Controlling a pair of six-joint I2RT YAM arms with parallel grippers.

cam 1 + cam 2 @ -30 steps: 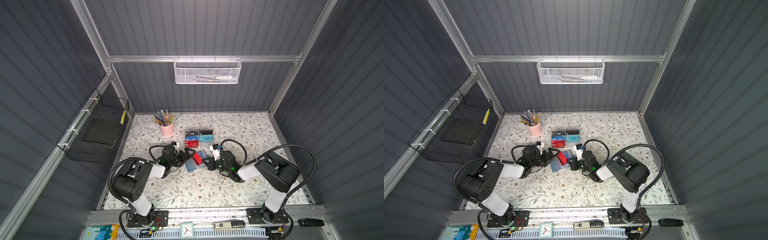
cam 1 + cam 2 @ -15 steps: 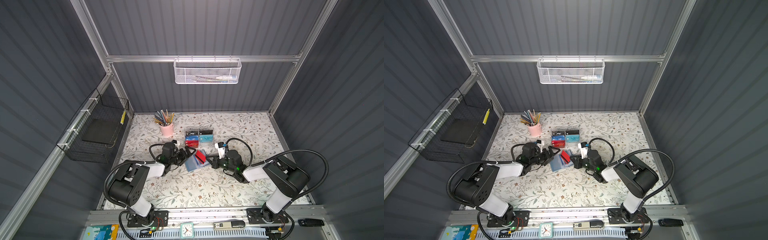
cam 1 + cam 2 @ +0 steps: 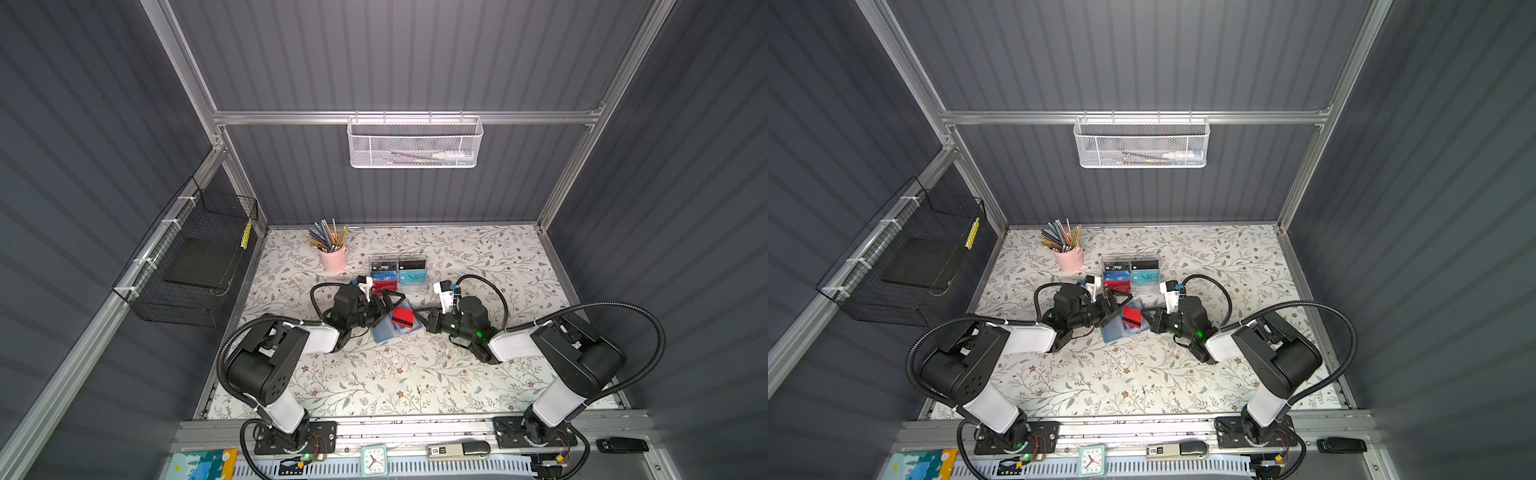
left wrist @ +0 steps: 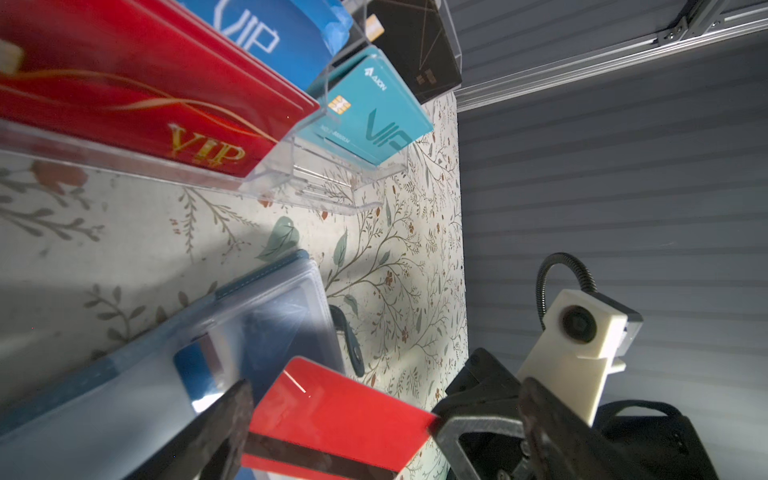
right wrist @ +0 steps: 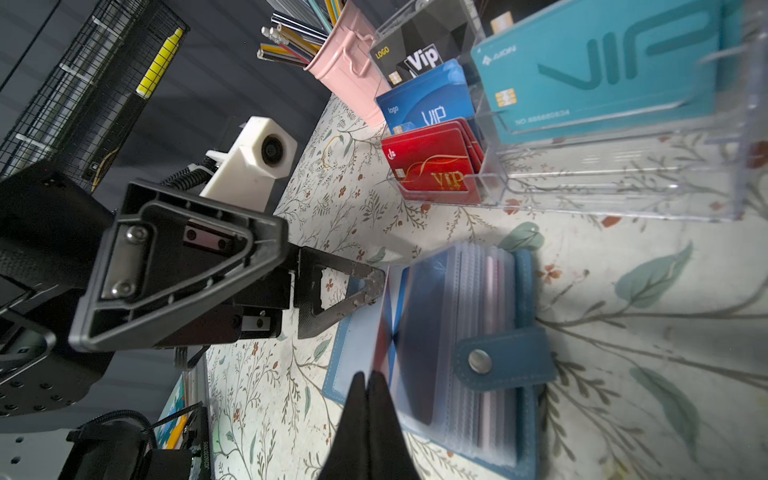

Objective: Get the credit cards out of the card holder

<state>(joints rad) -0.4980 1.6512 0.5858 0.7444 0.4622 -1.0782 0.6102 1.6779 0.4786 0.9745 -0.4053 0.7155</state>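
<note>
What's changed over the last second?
The right gripper, shut on the red credit card, drew back slightly toward its base, lifting the card up above the card holder. The left gripper stayed open beside the holder; holder and card rack kept their places.

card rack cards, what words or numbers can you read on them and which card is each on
"LOGO" and "Vip": black card, back tier.
"logo" and "VIP": blue card, middle tier.
"VIP" in gold: red card, front tier.
"VIP" in large letters: teal card.
The teal card's small brand word and its number line starting "NO" are too blurred to read with certainty.
</note>
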